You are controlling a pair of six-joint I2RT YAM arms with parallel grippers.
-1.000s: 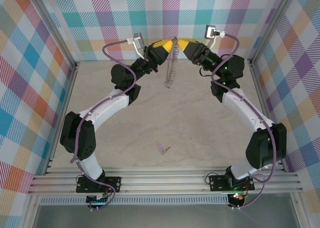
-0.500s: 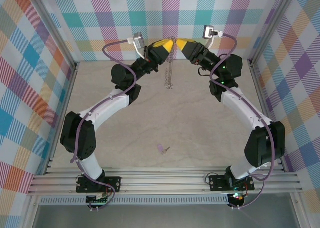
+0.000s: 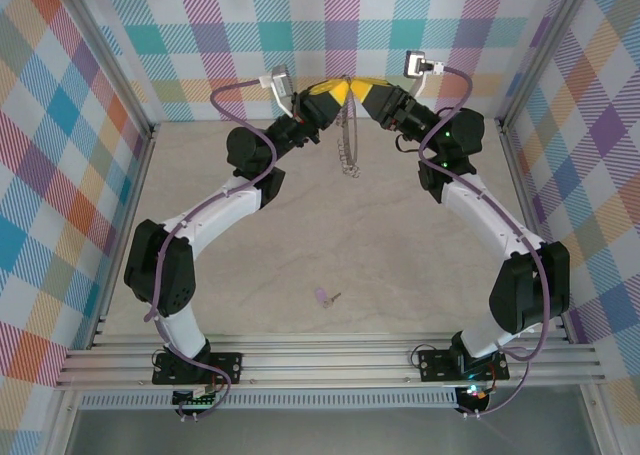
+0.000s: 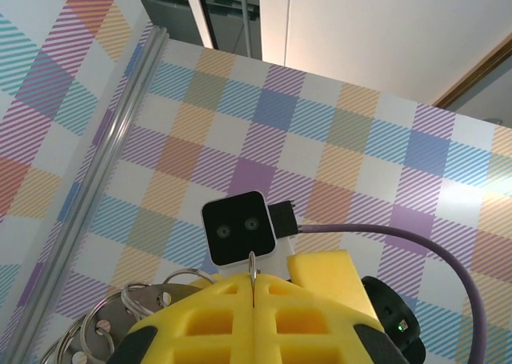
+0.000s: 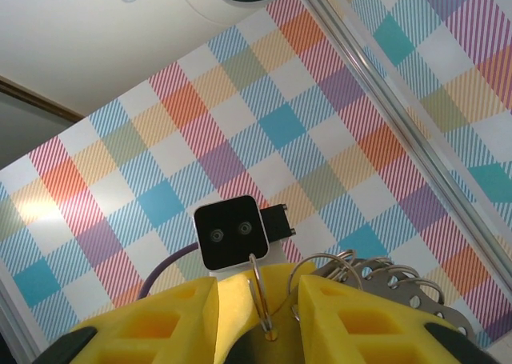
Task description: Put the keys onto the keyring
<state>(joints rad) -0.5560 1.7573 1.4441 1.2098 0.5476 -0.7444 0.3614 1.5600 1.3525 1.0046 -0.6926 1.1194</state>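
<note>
The keyring (image 3: 347,140) hangs edge-on above the far middle of the table, its silvery pieces dangling down. My left gripper (image 3: 338,93) is shut on its top rim; in the left wrist view the thin hoop (image 4: 253,264) is pinched between the closed yellow pads of that gripper (image 4: 254,282). My right gripper (image 3: 360,92) faces it tip to tip. Its jaws (image 5: 256,288) stand apart with the hoop (image 5: 260,300) upright in the gap, untouched by either pad. The small lilac-headed key (image 3: 322,297) lies alone on the table near the front.
Small rings and flat metal pieces (image 5: 384,280) bunch beside my right finger, and more of these pieces (image 4: 112,320) sit left of my left finger. Checked walls (image 3: 330,25) with metal posts close the table in. The beige tabletop (image 3: 330,225) lies open between the arms.
My left gripper and the hanging keyring have drifted slightly right. My right gripper has closed in on the left one's tips, and its jaws have narrowed a little.
</note>
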